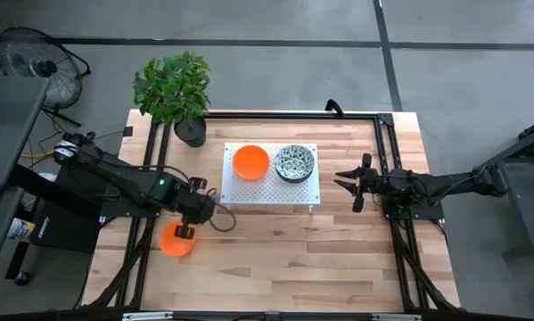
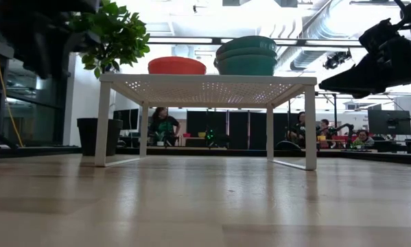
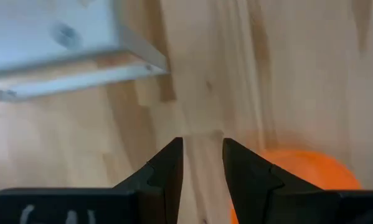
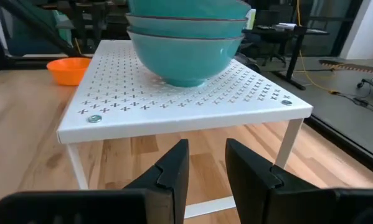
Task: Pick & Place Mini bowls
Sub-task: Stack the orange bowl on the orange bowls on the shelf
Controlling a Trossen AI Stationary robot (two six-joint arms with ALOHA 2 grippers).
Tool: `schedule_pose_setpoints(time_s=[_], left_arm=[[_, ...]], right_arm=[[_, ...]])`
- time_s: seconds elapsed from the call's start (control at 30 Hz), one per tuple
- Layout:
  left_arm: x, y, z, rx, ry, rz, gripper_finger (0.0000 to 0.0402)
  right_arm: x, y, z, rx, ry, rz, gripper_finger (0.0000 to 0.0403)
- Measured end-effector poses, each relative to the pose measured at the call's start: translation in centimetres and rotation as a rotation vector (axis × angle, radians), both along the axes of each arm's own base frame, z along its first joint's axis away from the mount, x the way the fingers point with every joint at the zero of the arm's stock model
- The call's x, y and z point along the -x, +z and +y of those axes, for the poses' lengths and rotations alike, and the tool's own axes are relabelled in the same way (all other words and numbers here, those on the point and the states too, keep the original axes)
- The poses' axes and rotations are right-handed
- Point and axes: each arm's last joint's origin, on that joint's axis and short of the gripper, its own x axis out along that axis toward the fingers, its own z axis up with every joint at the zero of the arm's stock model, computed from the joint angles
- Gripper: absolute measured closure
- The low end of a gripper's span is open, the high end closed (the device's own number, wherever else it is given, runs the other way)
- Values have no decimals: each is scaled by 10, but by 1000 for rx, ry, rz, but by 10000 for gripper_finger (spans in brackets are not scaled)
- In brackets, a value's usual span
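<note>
Overhead: orange bowl (image 1: 176, 242) beside left gripper (image 1: 185, 231).

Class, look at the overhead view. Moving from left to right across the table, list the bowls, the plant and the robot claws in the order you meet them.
Potted plant → loose orange bowl on the wood → left claw → orange bowl on the rack → stack of speckled bowls → right claw.
</note>
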Motion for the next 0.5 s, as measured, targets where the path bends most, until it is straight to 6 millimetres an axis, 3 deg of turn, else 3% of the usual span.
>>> schedule_pose_setpoints(time_s=[0.3,0.5], left_arm=[[28,-18,-34,19,39,89,293],[46,-21,-42,-43,115,126,293]], right_arm=[[0,0,0,-11,2,-5,309],[0,0,0,-10,3,-5,309]])
